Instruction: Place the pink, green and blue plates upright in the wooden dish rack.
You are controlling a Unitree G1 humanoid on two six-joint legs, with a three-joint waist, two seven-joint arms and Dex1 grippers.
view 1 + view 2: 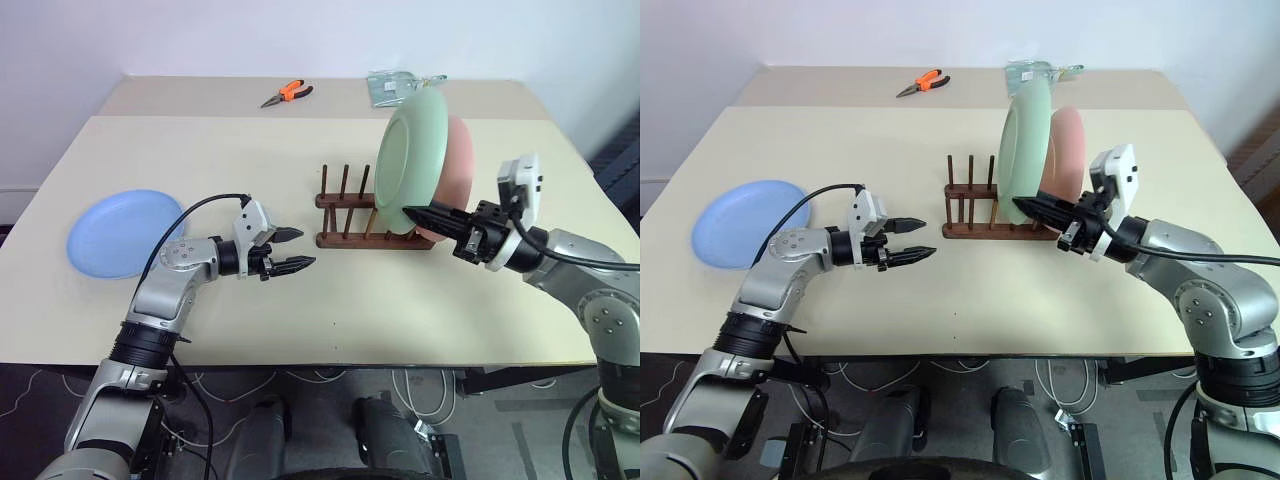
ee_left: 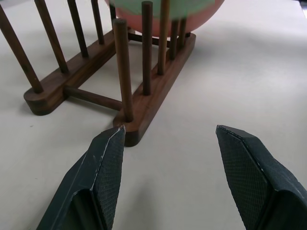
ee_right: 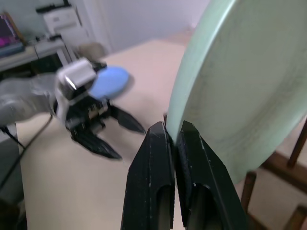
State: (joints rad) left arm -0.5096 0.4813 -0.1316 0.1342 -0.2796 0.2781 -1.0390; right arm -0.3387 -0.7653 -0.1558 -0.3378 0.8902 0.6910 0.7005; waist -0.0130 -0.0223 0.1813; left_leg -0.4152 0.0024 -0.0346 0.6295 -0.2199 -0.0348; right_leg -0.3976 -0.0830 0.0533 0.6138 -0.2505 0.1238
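The mint green plate [image 1: 410, 160] stands upright at the right end of the wooden dish rack [image 1: 345, 205], its lower edge down among the pegs. My right gripper [image 1: 412, 212] is shut on the near rim of this plate, as the right wrist view shows [image 3: 173, 129]. The pink plate [image 1: 458, 165] stands upright just behind the green one. The blue plate [image 1: 120, 232] lies flat on the table at the far left. My left gripper [image 1: 298, 248] hovers open and empty close to the rack's left end, its fingers [image 2: 103, 158] pointing at the rack's base bar [image 2: 148, 100].
Orange-handled pliers [image 1: 287, 93] and a clear packet [image 1: 393, 86] lie at the back of the beige table [image 1: 330, 310]. The rack's left pegs [image 1: 345, 185] hold nothing. Bare table stretches between the blue plate and the rack.
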